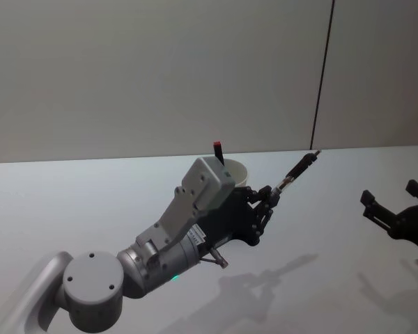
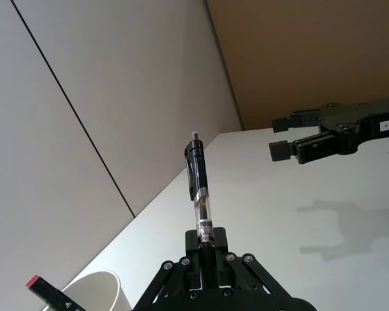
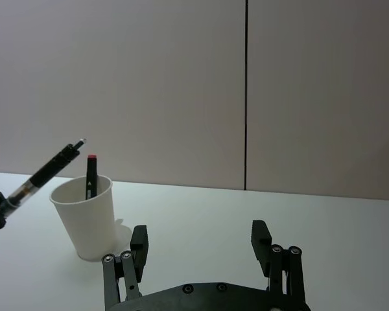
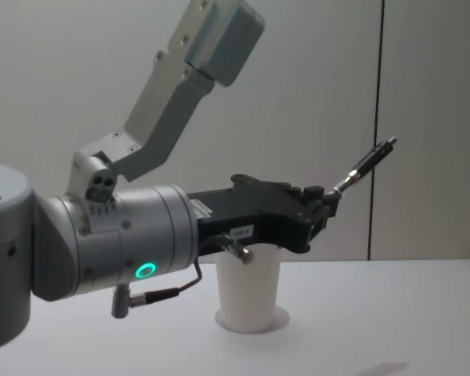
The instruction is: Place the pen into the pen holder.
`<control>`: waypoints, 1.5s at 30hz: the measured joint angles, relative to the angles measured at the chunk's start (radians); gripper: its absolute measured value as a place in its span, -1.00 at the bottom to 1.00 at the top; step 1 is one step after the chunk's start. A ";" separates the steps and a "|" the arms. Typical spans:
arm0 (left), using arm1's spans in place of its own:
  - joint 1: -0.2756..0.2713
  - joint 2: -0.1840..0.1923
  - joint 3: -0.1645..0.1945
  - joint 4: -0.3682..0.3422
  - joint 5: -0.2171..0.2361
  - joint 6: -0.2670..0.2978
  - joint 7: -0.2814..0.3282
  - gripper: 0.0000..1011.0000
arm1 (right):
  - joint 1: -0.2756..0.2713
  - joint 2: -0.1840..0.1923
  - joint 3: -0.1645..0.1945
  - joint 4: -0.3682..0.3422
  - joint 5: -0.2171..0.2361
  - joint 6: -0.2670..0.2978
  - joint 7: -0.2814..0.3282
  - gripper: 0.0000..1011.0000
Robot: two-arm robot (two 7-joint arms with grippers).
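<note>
The left end effector (image 1: pixel 272 191) clamps the pen (image 1: pixel 299 168) by one end at centre frame in the head view. This probably leaves the barrel free to enter the pen holder (image 1: pixel 238 170), which stands on the bench (image 1: pixel 90 209) beneath the wrist. The pen points to the upper right. The right end effector (image 1: pixel 390 196) is spread wide and empty at the right edge.

We count two pens: a black pen (image 2: pixel 198 184) and a red-tipped pen (image 3: pixel 91 173). We count one pen holder (image 3: pixel 87 217), one table (image 1: pixel 83 209), and two tools: the left tool (image 1: pixel 270 192) and the right tool (image 3: pixel 200 232).
</note>
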 joint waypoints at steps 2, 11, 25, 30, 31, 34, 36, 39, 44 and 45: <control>0.000 0.000 0.000 0.000 0.000 0.000 0.001 -0.73 | -0.001 0.000 0.001 0.001 0.013 -0.010 0.013 0.98; 0.001 0.000 0.001 -0.001 0.001 0.001 0.002 -0.73 | -0.001 -0.004 0.005 0.014 0.102 -0.049 0.093 0.98; 0.001 0.000 0.001 -0.002 0.003 0.002 0.004 -0.73 | 0.017 -0.026 0.003 0.054 0.279 -0.075 0.237 0.98; 0.001 0.000 0.001 -0.002 0.003 0.002 0.004 -0.73 | 0.038 -0.043 -0.006 0.086 0.349 -0.075 0.298 0.98; 0.001 0.000 0.001 -0.002 0.003 0.002 0.004 -0.73 | 0.041 -0.045 -0.008 0.091 0.357 -0.074 0.305 0.98; 0.001 0.000 0.001 -0.002 0.003 0.002 0.004 -0.73 | 0.056 -0.057 -0.014 0.113 0.392 -0.072 0.335 0.98; 0.001 0.000 0.001 -0.002 0.003 0.002 0.004 -0.73 | 0.069 -0.066 -0.018 0.131 0.415 -0.069 0.354 0.98; 0.001 0.000 0.001 -0.002 0.003 0.002 0.004 -0.73 | 0.081 -0.076 -0.023 0.149 0.436 -0.067 0.370 0.98; 0.001 0.000 0.001 -0.002 0.003 0.002 0.004 -0.73 | 0.111 -0.096 -0.034 0.190 0.480 -0.061 0.402 0.98; 0.001 0.000 0.001 -0.002 0.003 0.002 0.004 -0.73 | 0.116 -0.100 -0.036 0.198 0.487 -0.060 0.407 0.98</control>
